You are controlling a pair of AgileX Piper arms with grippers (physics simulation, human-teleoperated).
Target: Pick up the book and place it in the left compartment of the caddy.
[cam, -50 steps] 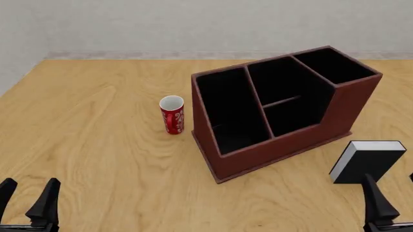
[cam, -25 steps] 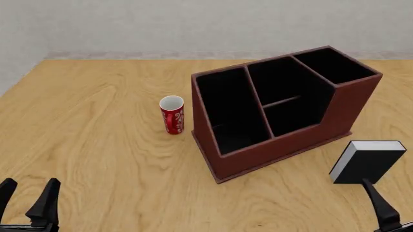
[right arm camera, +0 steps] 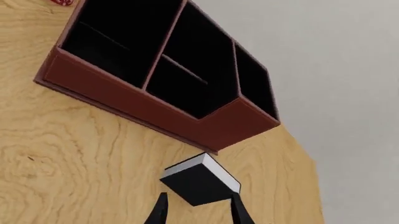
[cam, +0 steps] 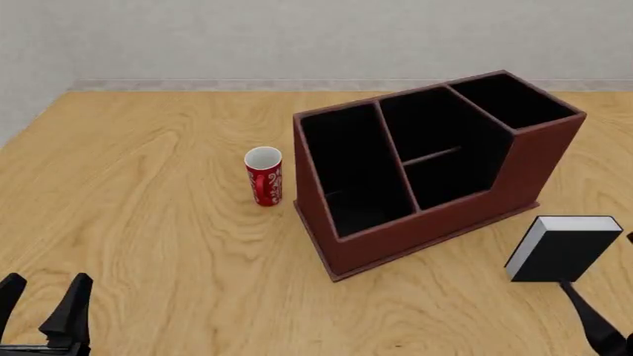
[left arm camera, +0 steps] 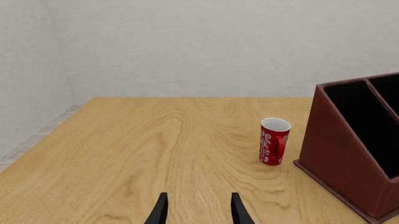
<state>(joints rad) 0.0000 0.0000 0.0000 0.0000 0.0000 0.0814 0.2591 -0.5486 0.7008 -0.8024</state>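
Note:
The black book (cam: 562, 250) with white page edges stands on the table to the right of the reddish-brown caddy (cam: 435, 222), near its front right corner. The caddy's left compartment (cam: 354, 169) is long, black-lined and holds nothing. My right gripper (cam: 601, 276) hovers open at the table's near right, just in front of the book. In the right wrist view its fingertips (right arm camera: 160, 207) flank the near corner of the book (right arm camera: 198, 183), apart from it, with the caddy (right arm camera: 156, 105) and its left compartment (right arm camera: 121, 32) beyond. My left gripper (cam: 43, 302) stands open at the near left, holding nothing.
A red-and-white cup (cam: 264, 176) stands just left of the caddy, also seen in the left wrist view as the cup (left arm camera: 274, 141) beside the caddy's side wall (left arm camera: 339, 154). The left gripper (left arm camera: 198, 212) faces bare wooden tabletop. A wall runs along the far table edge.
My right gripper has slid rightward and lower in the front view, its visible finger tilting toward the book. The left arm, book, cup and caddy have not moved.

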